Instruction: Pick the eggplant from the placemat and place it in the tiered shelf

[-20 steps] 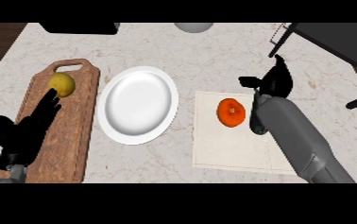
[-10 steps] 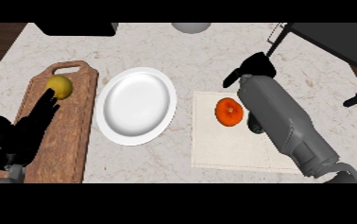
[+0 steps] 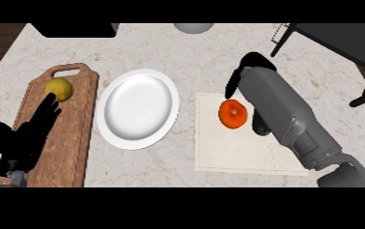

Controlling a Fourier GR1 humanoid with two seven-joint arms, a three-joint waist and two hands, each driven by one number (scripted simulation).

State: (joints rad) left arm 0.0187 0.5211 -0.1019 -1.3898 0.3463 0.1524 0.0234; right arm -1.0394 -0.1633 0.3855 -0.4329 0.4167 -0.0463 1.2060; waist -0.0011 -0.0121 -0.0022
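A cream placemat [image 3: 235, 150] lies right of centre. On it sits a round orange fruit [image 3: 232, 113]. A small dark piece that may be the eggplant [image 3: 261, 128] peeks out from under my right forearm; the rest is hidden. My right hand [image 3: 246, 73] hangs above the mat's far edge, open and holding nothing, its thumb pointing down toward the orange fruit. The dark tiered shelf [image 3: 324, 37] stands at the far right corner. My left hand [image 3: 28, 136] rests open over the cutting board at the lower left.
A white plate [image 3: 137, 108] lies between the wooden cutting board [image 3: 71, 141] and the mat. A yellow lemon [image 3: 59, 89] sits on the board's far end. A grey bowl [image 3: 192, 27] and a black appliance [image 3: 75, 29] line the back edge.
My right forearm has swung left over the placemat, and the hand has shifted left with it, covering most of the dark object. The left hand has stayed put.
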